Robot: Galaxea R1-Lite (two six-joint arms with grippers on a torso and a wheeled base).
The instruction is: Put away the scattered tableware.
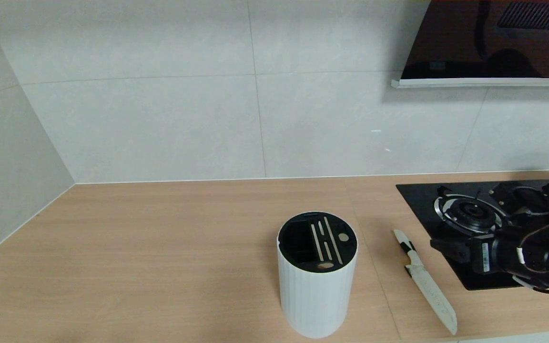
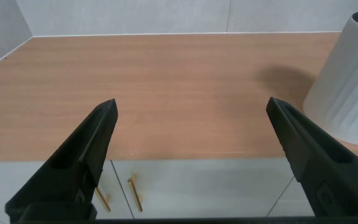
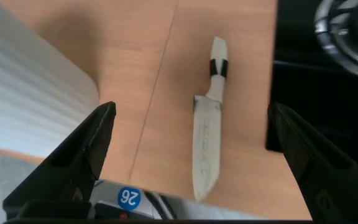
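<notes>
White knife, black band on handle, flat on wood counter right of ribbed holder, beside hob. Right gripper above knife, spread wide. Left gripper left of holder, likewise spread.

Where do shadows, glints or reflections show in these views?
Head view: the range hood has a glossy front that mirrors dark shapes. Left wrist view: a soft shadow lies on the counter beside the white holder. Right wrist view: the burner glints on its metal ring; the knife casts only a faint shadow.
</notes>
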